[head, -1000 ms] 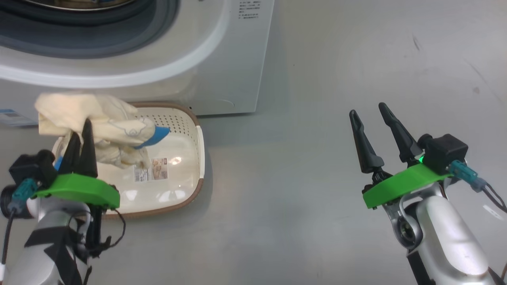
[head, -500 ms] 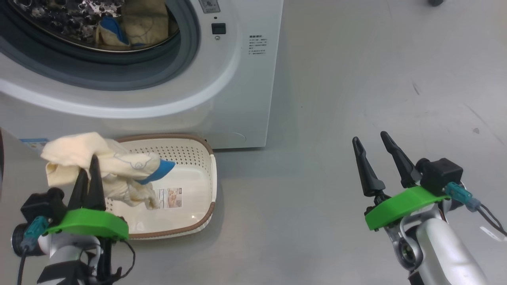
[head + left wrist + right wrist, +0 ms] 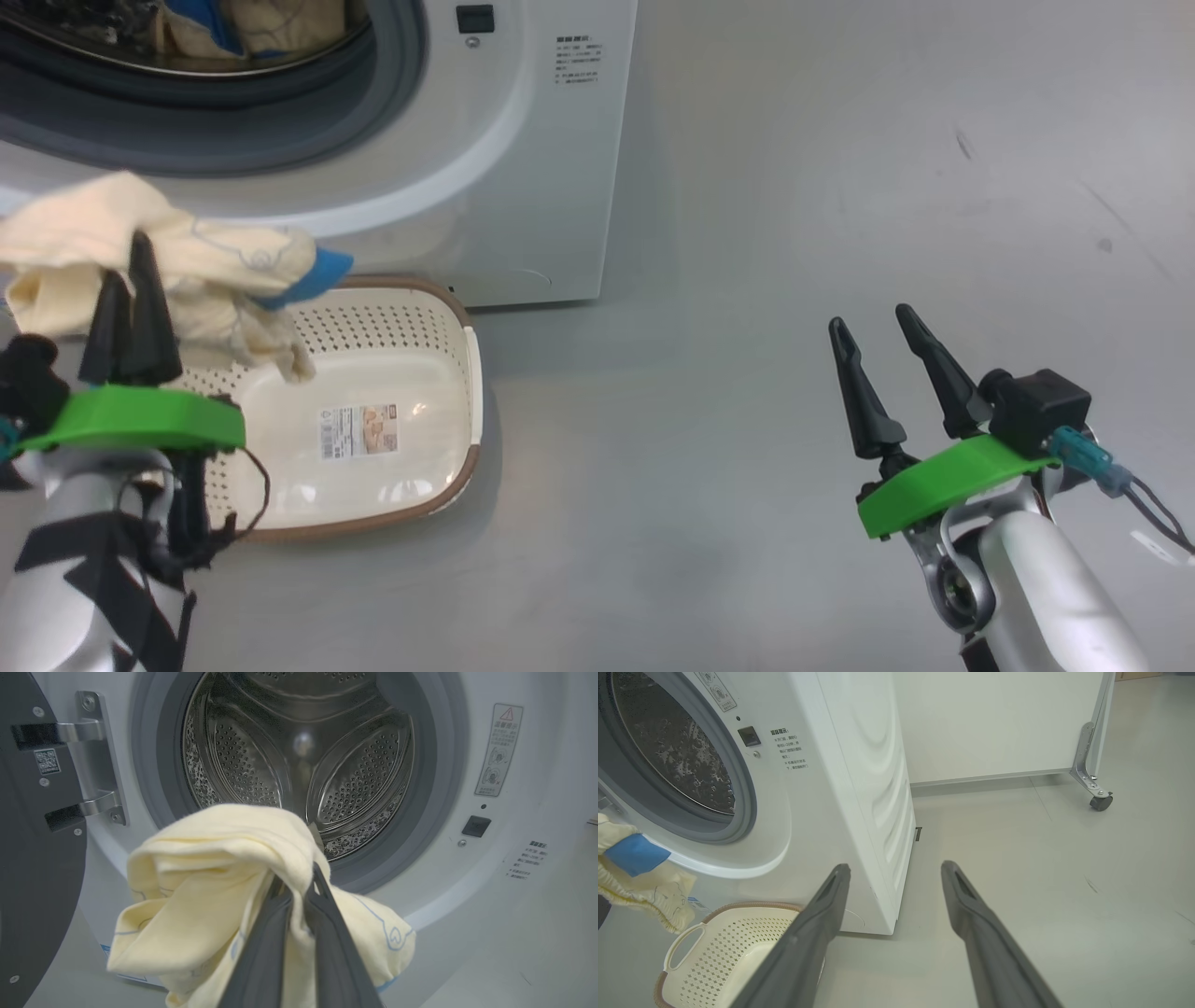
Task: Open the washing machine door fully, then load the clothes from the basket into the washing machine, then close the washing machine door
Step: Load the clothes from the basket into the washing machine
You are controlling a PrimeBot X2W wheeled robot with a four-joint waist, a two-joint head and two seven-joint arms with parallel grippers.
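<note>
Clothes (image 3: 205, 261) of soft cream-yellow fabric, blue patch showing, bunch in the left gripper (image 3: 126, 259), jaws pinched tight on them, above the perforated brown-rimmed basket (image 3: 470, 345). Right ahead, the white washing machine (image 3: 523, 187) shows its dimpled steel drum (image 3: 303, 756), dark door (image 3: 32, 858) swung aside. The right gripper (image 3: 870, 315) hovers over smooth grey floor (image 3: 747, 280), jaws spread wide.

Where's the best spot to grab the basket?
Probably the white side handle on the basket's right end, coming in from the robot's right with the open right gripper. It is a thin bar along the rim, faces that gripper, and the clothes hang over the other end.
</note>
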